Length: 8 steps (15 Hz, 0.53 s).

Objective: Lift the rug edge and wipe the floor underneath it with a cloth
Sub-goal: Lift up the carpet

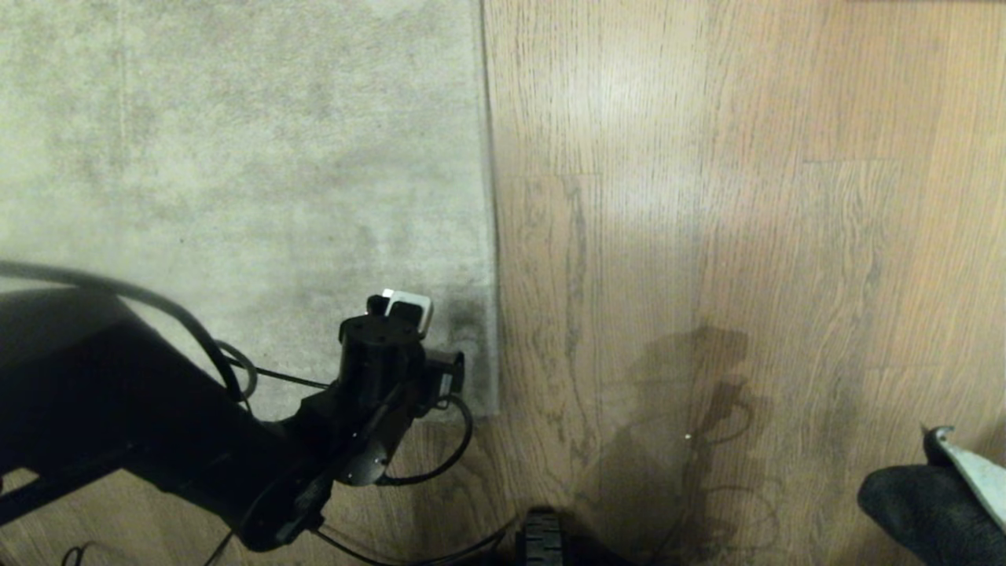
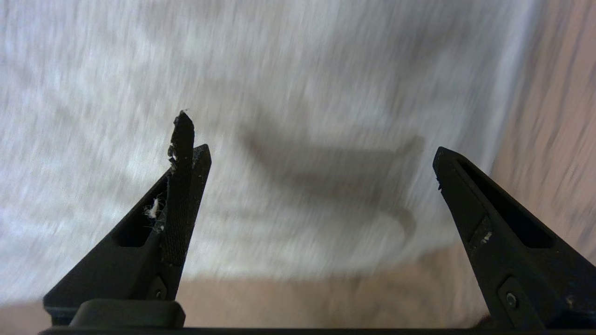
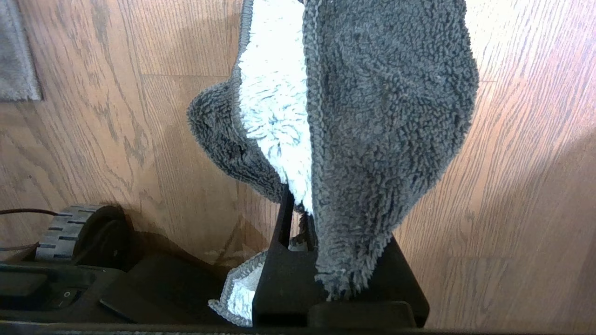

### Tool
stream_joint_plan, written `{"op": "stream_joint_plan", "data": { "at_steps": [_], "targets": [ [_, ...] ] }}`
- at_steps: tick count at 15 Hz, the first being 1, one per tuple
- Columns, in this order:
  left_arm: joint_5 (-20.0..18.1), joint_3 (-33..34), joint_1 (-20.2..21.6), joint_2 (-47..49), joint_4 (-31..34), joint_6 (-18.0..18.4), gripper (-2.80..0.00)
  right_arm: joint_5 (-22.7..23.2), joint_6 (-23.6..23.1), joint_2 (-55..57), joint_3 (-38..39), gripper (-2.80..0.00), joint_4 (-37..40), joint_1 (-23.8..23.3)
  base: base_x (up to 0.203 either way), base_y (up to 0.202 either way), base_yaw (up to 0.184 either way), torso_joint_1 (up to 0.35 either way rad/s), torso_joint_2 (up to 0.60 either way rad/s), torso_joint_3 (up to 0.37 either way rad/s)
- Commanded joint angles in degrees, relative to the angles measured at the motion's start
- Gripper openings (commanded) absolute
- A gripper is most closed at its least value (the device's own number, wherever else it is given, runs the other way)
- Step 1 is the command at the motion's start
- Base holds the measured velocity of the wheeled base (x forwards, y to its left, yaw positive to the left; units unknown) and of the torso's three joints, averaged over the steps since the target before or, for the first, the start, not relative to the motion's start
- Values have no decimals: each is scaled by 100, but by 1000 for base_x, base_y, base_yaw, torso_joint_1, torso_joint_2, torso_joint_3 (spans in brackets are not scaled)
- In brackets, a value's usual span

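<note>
The pale grey-beige rug (image 1: 236,173) lies flat on the left, its straight edge running down the middle of the wood-plank floor (image 1: 707,196). My left arm (image 1: 377,354) hangs over the rug's near right corner. In the left wrist view the left gripper (image 2: 314,149) is open above the rug (image 2: 279,70), nothing between its fingers, with the floor (image 2: 326,288) just past the corner. The right gripper (image 3: 298,204) is shut on the dark grey and pale cloth (image 3: 382,116), held above bare floor (image 3: 512,186). The cloth (image 1: 935,503) shows at the head view's lower right.
A wheel of my base (image 1: 542,542) sits at the bottom centre, also seen as the wheel (image 3: 70,228) in the right wrist view. Black cables (image 1: 440,464) loop from the left arm over the rug corner. The rug's corner (image 3: 16,56) lies off to the side of the cloth.
</note>
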<state>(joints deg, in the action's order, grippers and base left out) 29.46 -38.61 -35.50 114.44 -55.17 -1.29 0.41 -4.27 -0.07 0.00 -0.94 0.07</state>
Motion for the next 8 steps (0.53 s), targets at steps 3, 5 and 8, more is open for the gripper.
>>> {"op": "stream_joint_plan", "data": {
  "at_steps": [3, 5, 8],
  "targets": [
    [-18, -690, -157, 443, -42, -186, 0, 3, -4, 7, 0, -280, -3, 1, 0, 0, 0, 0, 0, 0],
    [-10, -860, -316, 526, 10, -373, 0, 3, -4, 7, 0, -280, -3, 1, 0, 0, 0, 0, 0, 0],
    [-2, -868, -445, 540, 59, -486, 0, 3, -4, 7, 0, -280, -3, 1, 0, 0, 0, 0, 0, 0]
  ]
}}
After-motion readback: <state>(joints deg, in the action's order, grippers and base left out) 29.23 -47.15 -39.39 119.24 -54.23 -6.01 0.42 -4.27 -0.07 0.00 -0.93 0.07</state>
